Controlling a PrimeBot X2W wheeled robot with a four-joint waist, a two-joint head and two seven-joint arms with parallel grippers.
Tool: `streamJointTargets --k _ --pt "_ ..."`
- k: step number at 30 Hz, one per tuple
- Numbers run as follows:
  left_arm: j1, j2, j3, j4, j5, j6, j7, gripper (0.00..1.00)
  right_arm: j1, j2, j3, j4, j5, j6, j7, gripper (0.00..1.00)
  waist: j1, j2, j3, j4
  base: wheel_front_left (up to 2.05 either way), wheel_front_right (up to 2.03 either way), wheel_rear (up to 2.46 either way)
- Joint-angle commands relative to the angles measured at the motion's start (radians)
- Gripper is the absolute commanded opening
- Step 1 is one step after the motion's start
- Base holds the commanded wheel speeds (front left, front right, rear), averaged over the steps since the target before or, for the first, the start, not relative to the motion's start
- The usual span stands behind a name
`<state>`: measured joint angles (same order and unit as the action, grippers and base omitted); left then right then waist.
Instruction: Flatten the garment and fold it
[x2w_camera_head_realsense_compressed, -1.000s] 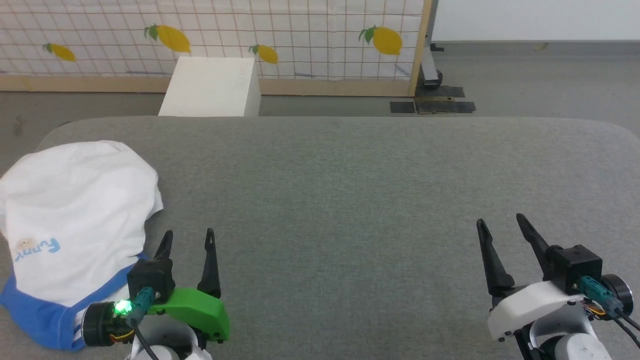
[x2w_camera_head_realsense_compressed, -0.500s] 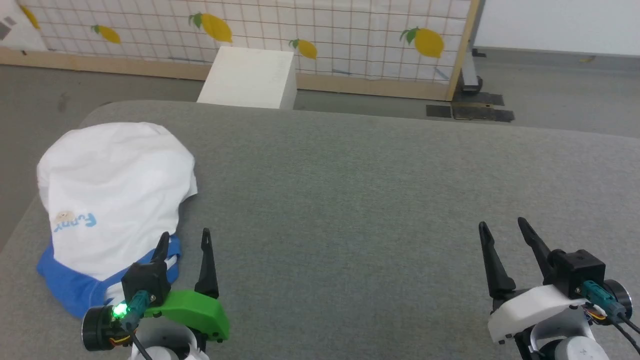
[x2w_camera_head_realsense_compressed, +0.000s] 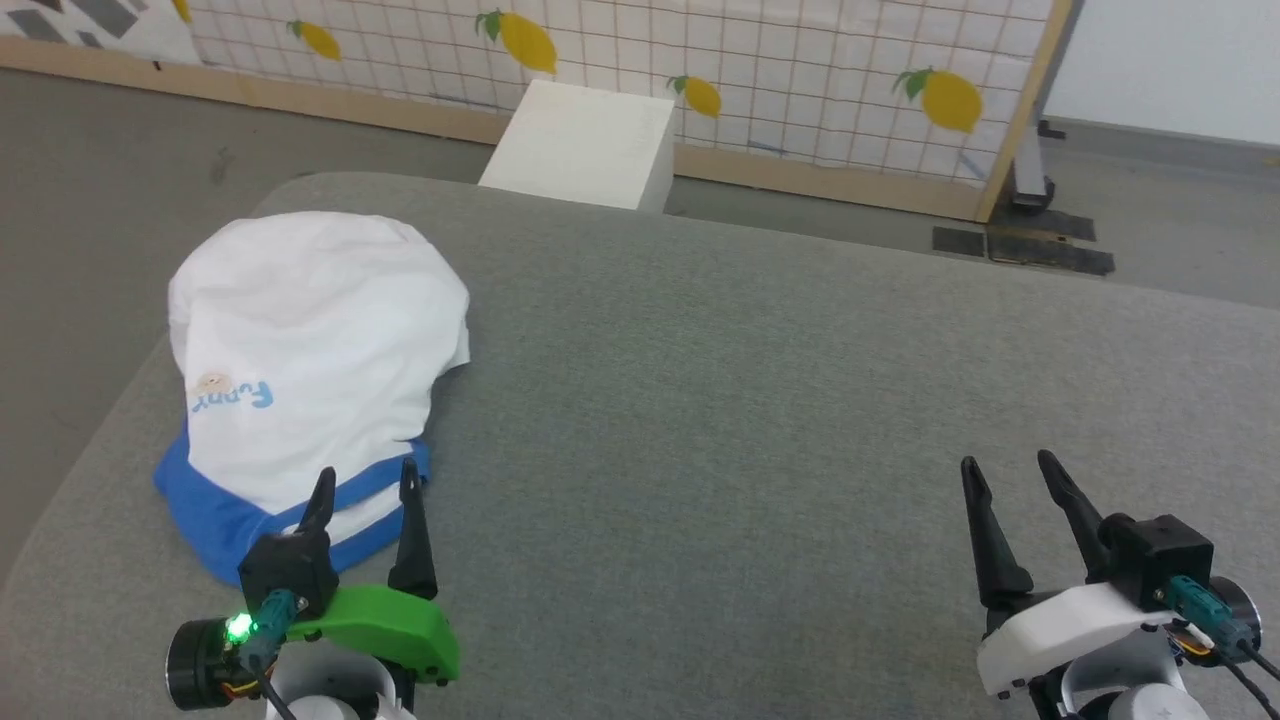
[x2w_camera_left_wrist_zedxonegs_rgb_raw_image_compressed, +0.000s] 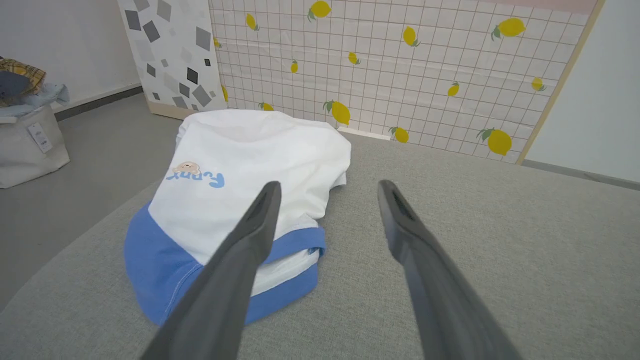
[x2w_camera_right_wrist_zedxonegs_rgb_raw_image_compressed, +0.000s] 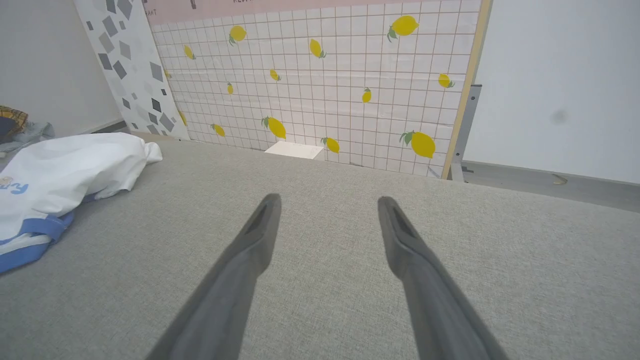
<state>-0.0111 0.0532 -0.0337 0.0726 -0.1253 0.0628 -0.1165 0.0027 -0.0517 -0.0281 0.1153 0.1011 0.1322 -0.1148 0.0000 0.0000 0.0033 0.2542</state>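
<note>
The garment (x2w_camera_head_realsense_compressed: 310, 330) lies bunched in a heap near the left end of the grey table (x2w_camera_head_realsense_compressed: 750, 400), white with blue bands at its near edge and small blue lettering. The same heap of garment (x2w_camera_left_wrist_zedxonegs_rgb_raw_image_compressed: 235, 165) is ahead and left in the left wrist view, and the garment (x2w_camera_right_wrist_zedxonegs_rgb_raw_image_compressed: 65, 175) sits at the far left in the right wrist view. My left gripper (x2w_camera_head_realsense_compressed: 365, 485) stands open just short of the blue edge, holding nothing. Far to the right, my right gripper (x2w_camera_head_realsense_compressed: 1005, 470) is open over bare table.
A white box (x2w_camera_head_realsense_compressed: 585, 145) stands on the floor behind the table, before a lemon-patterned grid panel (x2w_camera_head_realsense_compressed: 800, 70). The table's left edge runs close beside the garment. A laundry bin (x2w_camera_left_wrist_zedxonegs_rgb_raw_image_compressed: 27, 135) with clothes is on the floor at far left.
The head camera has turned left, so the whole scene has shifted right in the picture. Both grippers stay open, and the garment lies as before.
</note>
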Motion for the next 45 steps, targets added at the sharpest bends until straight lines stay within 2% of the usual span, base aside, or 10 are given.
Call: streamJointTargets --k 1,45 --pt "0.016 -0.001 -0.001 0.006 -0.018 0.007 -0.01 1.0 0.014 0.001 0.0 0.007 0.013 -0.001 -0.011 1.0 0.0 0.0 -0.001 0.017 0.0 0.0 0.0" --pt "0.034 -0.002 -0.026 0.057 -0.1 0.06 -0.1 1.0 0.026 0.001 0.005 0.113 0.071 -0.001 -0.102 1.0 0.0 0.0 0.002 0.228 0.0 0.0 0.0"
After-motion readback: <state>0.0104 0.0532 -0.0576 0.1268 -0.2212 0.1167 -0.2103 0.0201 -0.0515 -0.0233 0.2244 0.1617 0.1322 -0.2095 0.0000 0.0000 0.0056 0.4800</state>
